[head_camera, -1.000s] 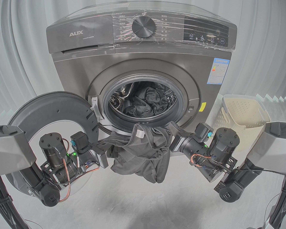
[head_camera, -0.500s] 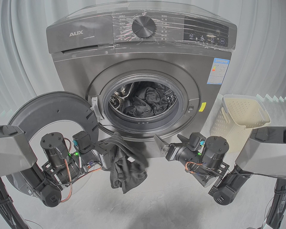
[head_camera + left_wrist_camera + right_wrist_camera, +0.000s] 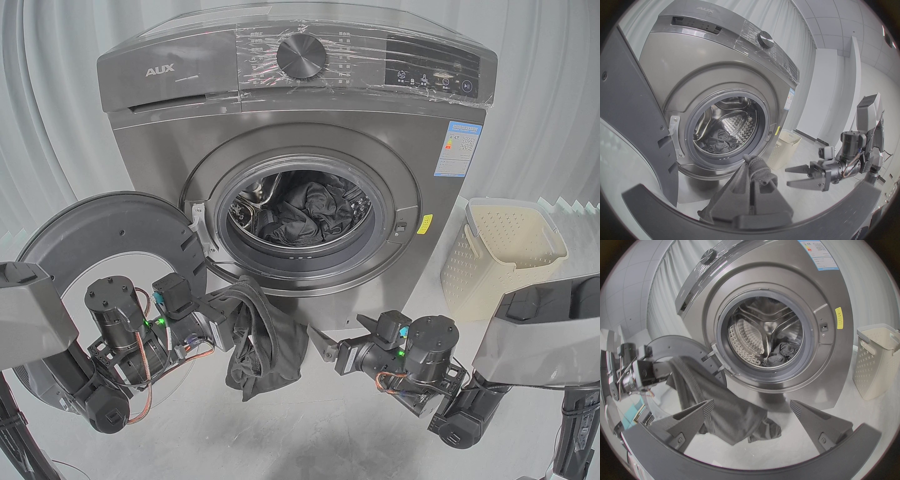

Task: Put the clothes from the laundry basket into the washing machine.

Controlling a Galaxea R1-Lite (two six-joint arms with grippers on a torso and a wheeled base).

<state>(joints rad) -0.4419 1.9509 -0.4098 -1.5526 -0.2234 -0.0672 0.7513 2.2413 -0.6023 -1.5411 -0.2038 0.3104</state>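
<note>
Left hand (image 3: 232, 310), lower left of the head view: clenched on a dark garment (image 3: 269, 350), with a bunched fold pinched between the fingertips, as the left wrist view confirms. The garment hangs from that single pinch point, draping down and to the right of the hand. Whether its lowest fold touches the floor (image 3: 312, 431) cannot be told. Holding it by one edge lets its weight draw it into a narrow bundle, which should pass the port more readily than a spread sheet. Right hand (image 3: 340, 332), lower centre-right: released, jaws spread wide, holding nothing. It sits just right of the hanging garment and apart from it, fingers pointing toward the cloth, a position suited to gathering the loose lower part if required. Behind the left arm, the door (image 3: 106, 237) stands swung fully open at centre left, leaving the approach to the port unobstructed. Beyond both hands, the washing machine (image 3: 156, 144) occupies the centre of the frame. Its round drum opening (image 3: 294, 256) lies above and slightly right of the left hand, so the held garment is below the port lip and outside it. A heap of dark clothes (image 3: 306, 212) already lies inside the drum. The laundry basket (image 3: 506, 250) stands upright on the floor at centre right, just beside the machine. Judged step in hand: lower the open right hand to take the loose lower part of the garment while the left holds it still.
</note>
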